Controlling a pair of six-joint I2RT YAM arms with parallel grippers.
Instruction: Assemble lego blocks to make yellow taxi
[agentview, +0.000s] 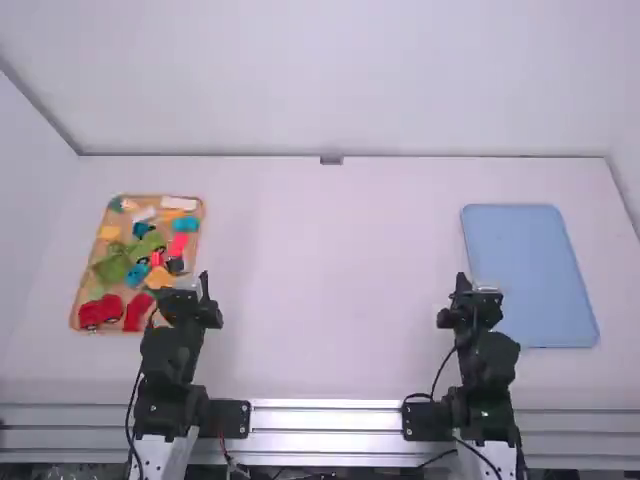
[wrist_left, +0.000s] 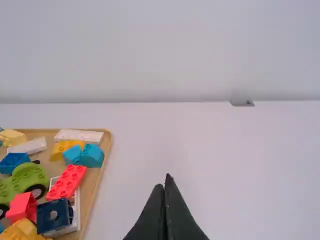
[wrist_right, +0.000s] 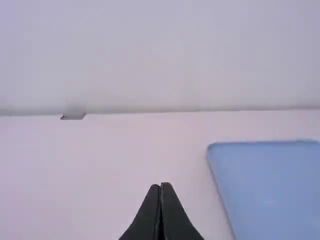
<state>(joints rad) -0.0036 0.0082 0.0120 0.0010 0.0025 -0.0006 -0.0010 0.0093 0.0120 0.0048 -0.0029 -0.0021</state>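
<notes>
Blue mat (agentview: 525, 270) right on our desk (agentview: 330, 300), tray (wrist_left: 89, 187) of blocks (wrist_left: 67, 182) left; our left pincer (agentview: 204, 278), right pincer (agentview: 461, 280) clenched.

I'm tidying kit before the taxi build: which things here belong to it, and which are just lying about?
Likely for the taxi:
Yellow blocks
Tray, holding them
Green wheeled base, perhaps
Blue mat, perhaps for building on

Probably just lying about:
Red blocks
Light-blue blocks
</notes>
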